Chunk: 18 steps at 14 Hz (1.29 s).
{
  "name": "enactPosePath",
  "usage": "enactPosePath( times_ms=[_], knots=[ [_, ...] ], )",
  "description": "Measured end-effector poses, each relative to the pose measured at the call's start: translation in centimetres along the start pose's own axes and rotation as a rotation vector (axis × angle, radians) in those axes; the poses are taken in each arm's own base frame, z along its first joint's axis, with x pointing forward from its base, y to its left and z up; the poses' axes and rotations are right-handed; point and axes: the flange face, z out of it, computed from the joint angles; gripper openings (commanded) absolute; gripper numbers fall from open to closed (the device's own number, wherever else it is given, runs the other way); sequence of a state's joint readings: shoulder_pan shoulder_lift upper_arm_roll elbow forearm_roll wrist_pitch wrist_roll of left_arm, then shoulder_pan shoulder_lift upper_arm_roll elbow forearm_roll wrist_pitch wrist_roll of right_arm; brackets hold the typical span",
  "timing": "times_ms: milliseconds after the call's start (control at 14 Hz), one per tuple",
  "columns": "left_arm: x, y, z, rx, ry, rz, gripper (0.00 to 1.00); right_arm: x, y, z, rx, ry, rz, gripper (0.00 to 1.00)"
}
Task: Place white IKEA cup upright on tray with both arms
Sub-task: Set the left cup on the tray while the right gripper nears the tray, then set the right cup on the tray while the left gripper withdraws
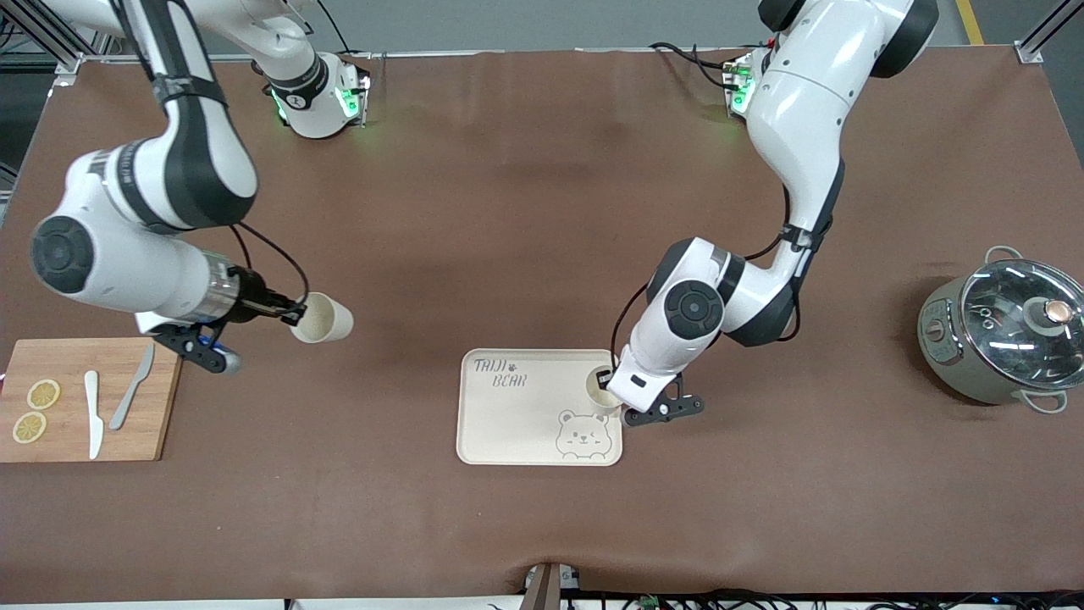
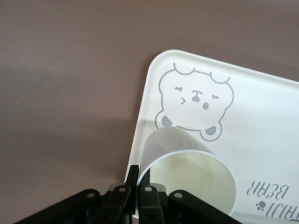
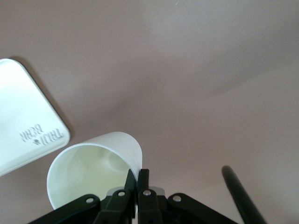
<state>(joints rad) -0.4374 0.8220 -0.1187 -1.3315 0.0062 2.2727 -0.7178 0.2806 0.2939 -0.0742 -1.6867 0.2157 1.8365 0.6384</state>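
Two white cups show. My left gripper (image 1: 606, 379) is shut on the rim of one white cup (image 1: 600, 391), holding it tilted over the cream bear tray (image 1: 508, 424) at the tray's edge toward the left arm's end. In the left wrist view the fingers (image 2: 132, 176) pinch the cup's wall (image 2: 187, 172) above the tray (image 2: 261, 116), beside the bear drawing. My right gripper (image 1: 294, 315) is shut on the rim of a second white cup (image 1: 323, 318), held on its side above the bare table toward the right arm's end. It also shows in the right wrist view (image 3: 93, 168), with the tray corner (image 3: 23, 116) beside it.
A wooden cutting board (image 1: 144, 440) with two lemon slices (image 1: 35, 410), a white knife (image 1: 93, 413) and a grey knife (image 1: 132, 386) lies under the right arm. A grey pot with a glass lid (image 1: 1003, 335) stands at the left arm's end.
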Motion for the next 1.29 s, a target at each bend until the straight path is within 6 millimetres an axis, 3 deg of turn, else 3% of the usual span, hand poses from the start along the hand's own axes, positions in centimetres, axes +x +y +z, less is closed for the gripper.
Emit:
enactPosePath(
  times_ms=[71,286,500,714,857,1000,1286],
  knots=[
    [-0.2,0.1,0.7,0.001,-0.002,0.0,0.0,-0.8,-1.8,0.6,-0.004,0.005,0.035,0.0],
    [-0.6,0.7,1.6,-0.011,0.01,0.007,1.0,-1.6,-6.4,2.5,-0.01,0.015,0.163,0.0],
    [0.0,1.0,0.5,-0.027,0.032,0.004,1.0,-1.0,-9.6,5.1,-0.022,0.017,0.281,0.0],
    [1.7,0.9,-2.9,-0.057,0.079,-0.009,1.0,-0.8,-12.8,7.3,0.004,0.045,0.335,0.0],
    [3.6,-0.3,-7.2,-0.073,0.119,-0.025,1.0,-1.7,-15.4,8.7,0.054,0.083,0.348,0.0],
    [5.7,-3.0,-12.5,-0.065,0.144,-0.005,1.0,-3.4,-17.9,10.4,0.089,0.109,0.343,0.0],
    [9.1,-12.0,-23.4,0.004,0.137,0.088,1.0,-4.6,-19.7,14.8,0.079,0.115,0.344,0.0]
  ],
)
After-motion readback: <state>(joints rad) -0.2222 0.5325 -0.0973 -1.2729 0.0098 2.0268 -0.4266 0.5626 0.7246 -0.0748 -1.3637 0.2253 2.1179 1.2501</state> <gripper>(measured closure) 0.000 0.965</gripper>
